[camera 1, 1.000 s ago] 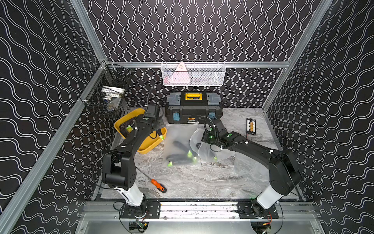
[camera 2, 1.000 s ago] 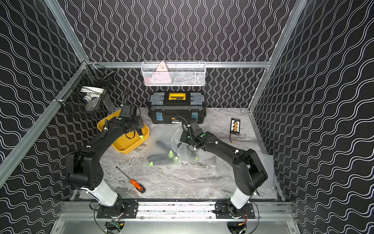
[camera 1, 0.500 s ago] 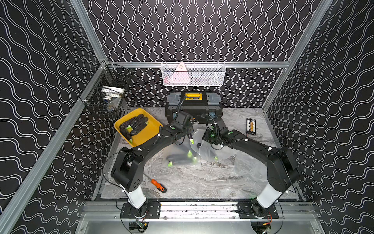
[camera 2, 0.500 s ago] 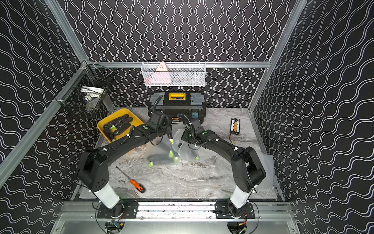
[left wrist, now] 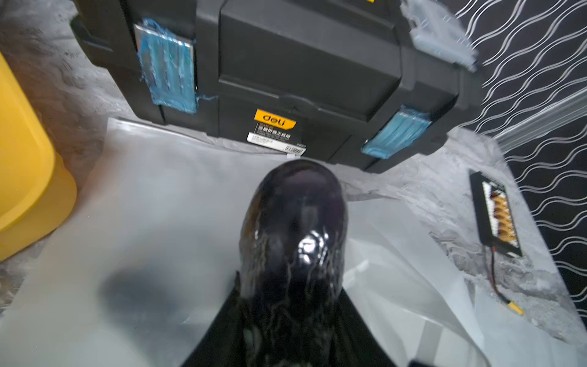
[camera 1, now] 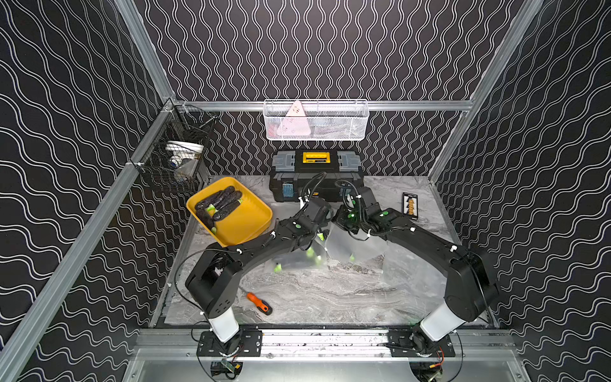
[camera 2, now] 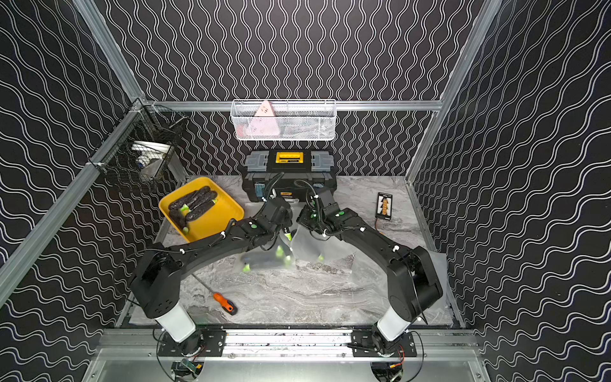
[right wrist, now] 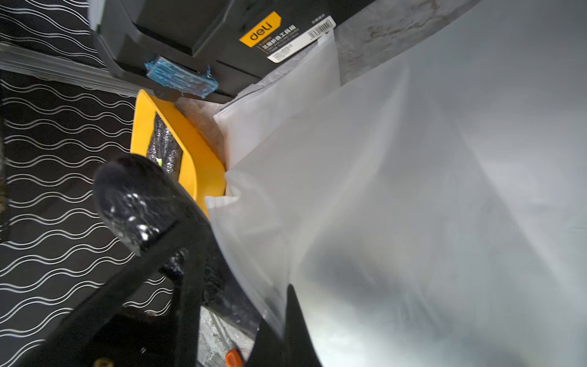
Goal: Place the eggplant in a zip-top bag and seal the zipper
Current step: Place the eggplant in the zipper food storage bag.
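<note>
1. Leave the shallow yellow plastic tray (camera 1: 246,220) at the far left alone. The spare dark, wrinkled eggplants (camera 1: 218,205) with pale green stems lie heaped along its back side, and this step needs none of them.
2. The orange-handled screwdriver (camera 1: 259,302) lies on the grey marbled tabletop (camera 1: 330,297), well apart from the work.
3. Your left gripper (left wrist: 290,282) has its fingers clamped on the glossy, dark purple eggplant (left wrist: 293,216), rounded end leading. It hangs above frosted plastic, just in front of the black hard-plastic toolbox (left wrist: 301,63), and is not in a bag yet. The skin looks slick, so I judge it could slide in the grip. Go slowly, and aim the rounded end squarely at the opening before you let go.
4. Under the left arm, dark shapes with green tips (camera 1: 297,261) show through film lying flat. Whether that is another filled bag I cannot tell, so avoid pressing down there.
5. The frosted, limp zip-top bag (camera 1: 358,243) is raised at one edge. In the right wrist view the eggplant sits just beside that edge, outside it. How wide the mouth gapes is hidden, so check before pushing in.
6. Your right gripper (right wrist: 276,308) has its fingers pinched together on the bag's zipper edge. Hold it high and steady, as such thin film will probably fold or sag.
7. The small black board with orange connectors (camera 1: 410,206) lies at the far right, apart from both arms.
</note>
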Robot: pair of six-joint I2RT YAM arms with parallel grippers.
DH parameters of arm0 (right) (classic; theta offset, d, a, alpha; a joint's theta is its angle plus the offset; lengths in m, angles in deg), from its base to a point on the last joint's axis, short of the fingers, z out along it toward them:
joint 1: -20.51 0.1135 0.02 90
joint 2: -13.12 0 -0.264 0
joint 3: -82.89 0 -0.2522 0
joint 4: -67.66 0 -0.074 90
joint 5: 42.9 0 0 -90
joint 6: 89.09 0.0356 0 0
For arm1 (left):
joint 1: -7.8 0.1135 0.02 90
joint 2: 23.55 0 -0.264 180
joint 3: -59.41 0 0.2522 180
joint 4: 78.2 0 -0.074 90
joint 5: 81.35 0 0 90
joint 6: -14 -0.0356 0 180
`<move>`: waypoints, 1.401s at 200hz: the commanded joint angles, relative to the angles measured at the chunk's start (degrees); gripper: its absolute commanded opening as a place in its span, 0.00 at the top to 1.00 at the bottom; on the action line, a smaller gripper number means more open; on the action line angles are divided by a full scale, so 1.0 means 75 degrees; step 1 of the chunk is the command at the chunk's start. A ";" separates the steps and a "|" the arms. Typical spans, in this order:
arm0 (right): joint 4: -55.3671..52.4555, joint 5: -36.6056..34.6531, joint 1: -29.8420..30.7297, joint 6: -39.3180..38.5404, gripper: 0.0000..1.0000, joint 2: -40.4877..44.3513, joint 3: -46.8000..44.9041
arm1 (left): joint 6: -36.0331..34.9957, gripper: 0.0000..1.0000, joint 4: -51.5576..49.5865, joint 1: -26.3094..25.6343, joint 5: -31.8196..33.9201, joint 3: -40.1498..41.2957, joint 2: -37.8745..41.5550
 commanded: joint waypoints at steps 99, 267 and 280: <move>0.0038 0.0100 -0.0095 0.0419 0.95 -0.0305 0.0605 | 0.0462 0.52 0.1090 -0.0191 -0.0685 0.0748 0.0642; -0.0074 -0.0359 -0.0307 -0.0325 0.95 -0.0052 0.0173 | -0.0786 0.35 -0.2042 0.2857 -0.1731 -0.0016 0.0818; 0.0101 -0.0332 -0.0294 -0.0305 0.95 -0.0011 -0.0045 | -0.1145 0.35 -0.2491 0.3327 -0.1401 -0.0057 0.0631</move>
